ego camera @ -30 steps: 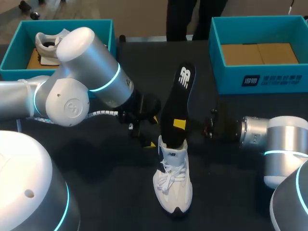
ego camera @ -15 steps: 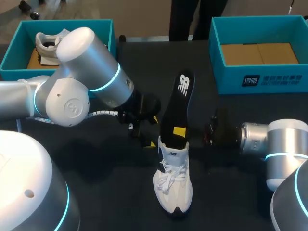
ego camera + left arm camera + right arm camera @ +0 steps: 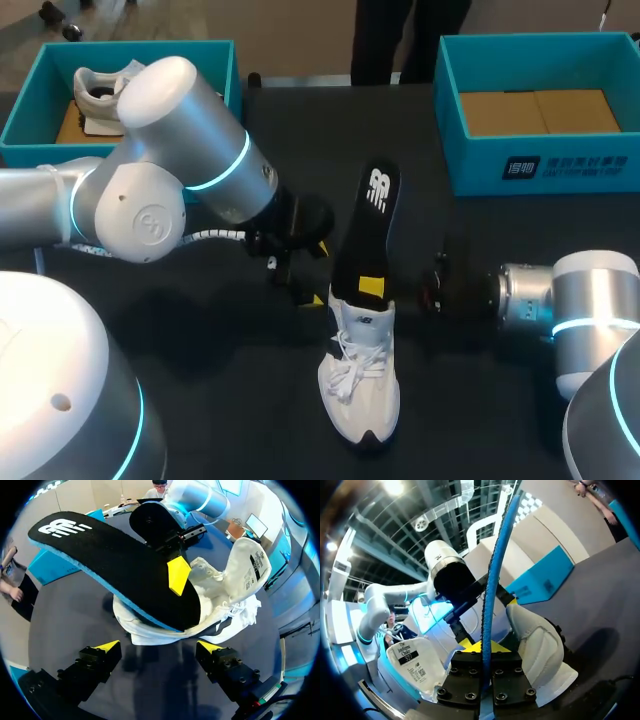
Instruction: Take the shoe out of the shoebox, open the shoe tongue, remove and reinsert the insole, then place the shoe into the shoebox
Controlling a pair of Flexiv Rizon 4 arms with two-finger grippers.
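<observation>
The shoe (image 3: 362,390) stands on the dark table (image 3: 200,330), between the two teal boxes and outside both, with its toe toward the robot and its laces (image 3: 350,372) loose. The black insole (image 3: 368,225) has a blue edge. It rises steeply from the shoe's opening with its lower end down inside the heel and its upper end leaning away toward the far side of the table. The right gripper (image 3: 375,288) comes in from the right and is clamped on the insole just above the shoe's collar. In the right wrist view the insole stands edge-on between its fingers (image 3: 470,677), which press it from both sides. The left gripper (image 3: 159,647) sits low at the shoe's heel on the other side, fingers spread wide and holding nothing. In its own view the heel lies just ahead of the two yellow tips, apart from them, and the tongue (image 3: 250,570) is pulled up and back beyond the insole. The left box (image 3: 20,115), at the far left corner, holds a second pale shoe (image 3: 100,95) lying on brown cardboard. The right box (image 3: 540,165), at the far right, shows a brown cardboard floor (image 3: 530,110).
</observation>
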